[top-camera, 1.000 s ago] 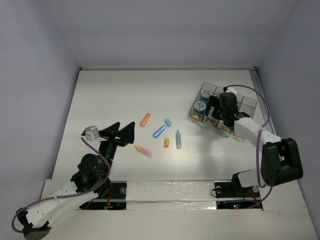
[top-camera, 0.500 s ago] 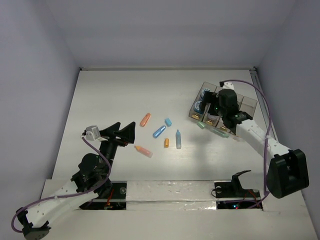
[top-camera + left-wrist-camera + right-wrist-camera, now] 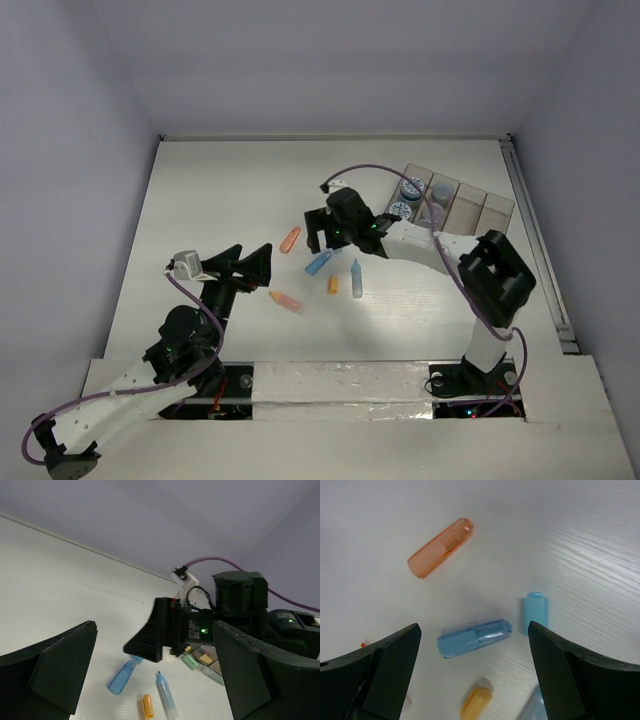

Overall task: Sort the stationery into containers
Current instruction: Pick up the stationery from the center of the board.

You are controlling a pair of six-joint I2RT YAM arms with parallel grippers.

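Observation:
Loose stationery lies mid-table: an orange stick, a blue capsule, a short orange piece, a blue pen and a pale orange stick. My right gripper hovers open above them. In its wrist view the blue capsule lies between the open fingers, with the orange stick and a small blue cap nearby. The clear container at the right holds four round tubs. My left gripper stands open and empty, left of the pile.
Pale green sticks lie on the table by the container's near side. The right arm stretches across from the container to the pile, with its purple cable looping above. Walls enclose the table on the left, back and right.
My right arm has swung left from the container to above the loose sticks, still open. The left arm has not moved.

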